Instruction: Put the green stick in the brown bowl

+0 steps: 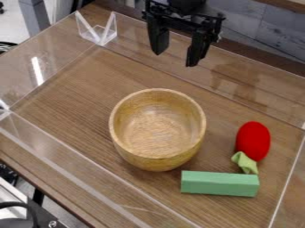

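Note:
The green stick (219,183) lies flat on the wooden table near the front right, just right of and below the brown bowl (158,130). The bowl stands upright at the middle with nothing inside it. My gripper (177,49) hangs at the back, above the table and well behind the bowl, pointing down. Its two black fingers (158,37) are spread apart with nothing between them. It is far from the stick.
A red strawberry-like toy (251,142) with small green leaves lies right of the bowl, touching the stick's right end. Clear acrylic walls (48,67) fence the table on all sides, with a clear bracket (95,31) at the back left.

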Robot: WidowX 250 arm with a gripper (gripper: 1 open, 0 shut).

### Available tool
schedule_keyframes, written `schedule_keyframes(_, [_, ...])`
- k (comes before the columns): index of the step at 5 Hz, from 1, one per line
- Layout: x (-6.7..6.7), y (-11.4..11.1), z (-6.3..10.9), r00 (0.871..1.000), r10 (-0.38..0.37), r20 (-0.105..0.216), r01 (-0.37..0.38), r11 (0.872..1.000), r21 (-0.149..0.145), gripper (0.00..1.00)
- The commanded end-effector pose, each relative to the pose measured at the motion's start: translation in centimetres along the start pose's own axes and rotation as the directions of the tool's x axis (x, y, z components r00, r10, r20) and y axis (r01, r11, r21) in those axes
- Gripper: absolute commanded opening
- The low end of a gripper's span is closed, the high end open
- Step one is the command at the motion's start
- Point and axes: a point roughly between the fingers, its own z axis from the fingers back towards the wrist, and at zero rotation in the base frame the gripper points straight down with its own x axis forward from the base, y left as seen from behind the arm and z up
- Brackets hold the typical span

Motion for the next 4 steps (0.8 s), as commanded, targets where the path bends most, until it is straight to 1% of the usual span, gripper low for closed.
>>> schedule_keyframes(1, [-0.5,-0.3,-1.2,0.997,-0.076,-0.033,0.076,0.997,-0.003,1.0])
schedule_keyframes(2, [-1.6,-2.1,-2.0,0.949,-0.31,-0.06,0.311,0.95,0.002,1.0])
schedule_keyframes(3, [-3.0,-4.9,-2.6,0.843,-0.535,-0.059,0.536,0.844,0.014,1.0])
schedule_keyframes(4, [-4.1,-7.2,-3.5,0.685,-0.727,-0.056,0.728,0.685,0.02,1.0])
